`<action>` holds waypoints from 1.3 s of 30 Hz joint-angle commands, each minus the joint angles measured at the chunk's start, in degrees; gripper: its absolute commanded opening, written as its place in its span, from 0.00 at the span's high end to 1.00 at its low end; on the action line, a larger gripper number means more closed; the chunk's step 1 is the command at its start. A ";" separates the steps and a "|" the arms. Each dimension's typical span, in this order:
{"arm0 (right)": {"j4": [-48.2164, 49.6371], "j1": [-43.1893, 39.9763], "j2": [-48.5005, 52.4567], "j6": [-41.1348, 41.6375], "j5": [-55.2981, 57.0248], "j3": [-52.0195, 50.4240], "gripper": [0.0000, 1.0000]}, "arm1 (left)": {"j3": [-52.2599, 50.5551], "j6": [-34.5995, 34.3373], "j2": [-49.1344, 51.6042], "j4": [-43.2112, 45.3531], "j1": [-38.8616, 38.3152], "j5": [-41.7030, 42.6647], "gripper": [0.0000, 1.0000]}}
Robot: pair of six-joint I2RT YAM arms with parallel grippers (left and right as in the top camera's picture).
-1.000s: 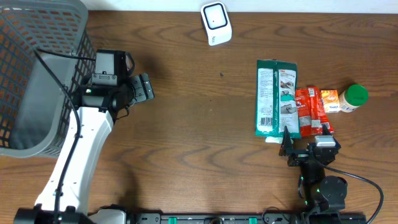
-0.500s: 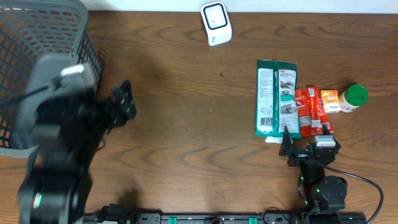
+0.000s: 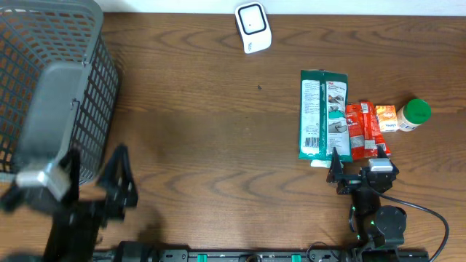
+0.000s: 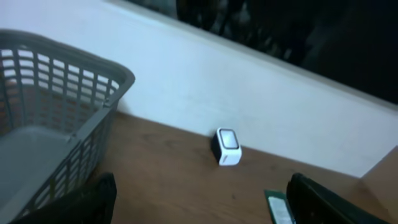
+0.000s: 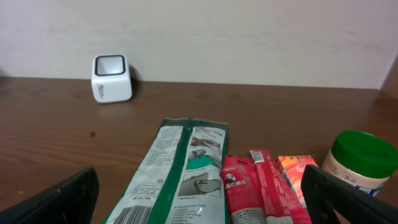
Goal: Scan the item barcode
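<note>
Left end effector (image 3: 95, 179) and right end effector (image 3: 357, 170) both wide open, empty; looks not yet begun: green wipes pack (image 3: 323, 115) on bench (image 3: 204, 131) just before right one, well apart from scanner (image 3: 253, 27), grab and scan left to do.

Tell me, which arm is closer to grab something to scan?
Right, probably. Its open right gripper sits right by the green packet and red packets. The left gripper is far across the table, beside the basket.

Saw a grey plastic mesh basket (image 3: 54, 9) at ten o'clock on the dark brown wood-grain table (image 3: 204, 131), with a plain white wall (image 5: 249, 37) beyond at twelve o'clock.
</note>
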 commanded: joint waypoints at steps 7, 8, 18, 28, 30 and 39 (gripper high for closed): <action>-0.20 -0.42 -0.28 -0.63 0.55 -0.09 0.01 | -7.13 0.15 -14.78 -6.19 1.70 -0.76 0.12; -0.20 -0.42 -0.28 -0.63 0.55 -0.09 0.01 | -8.09 0.15 -16.17 -6.19 1.88 -0.76 0.12; -0.20 -0.42 -0.28 -0.63 0.55 -0.09 0.01 | -17.92 0.13 -22.67 -0.28 2.10 -0.76 0.12; -0.20 -0.42 -0.28 -0.63 0.55 -0.09 0.01 | -35.23 -0.81 -22.67 46.12 2.05 -0.68 0.12; -0.20 -0.42 -0.28 -0.63 0.55 -0.09 0.01 | -39.23 -2.12 -22.67 53.55 2.05 -0.68 0.12; -0.20 -0.42 -0.28 -0.63 0.55 -0.09 0.01 | -56.72 -3.34 -22.67 70.10 2.05 -0.68 0.12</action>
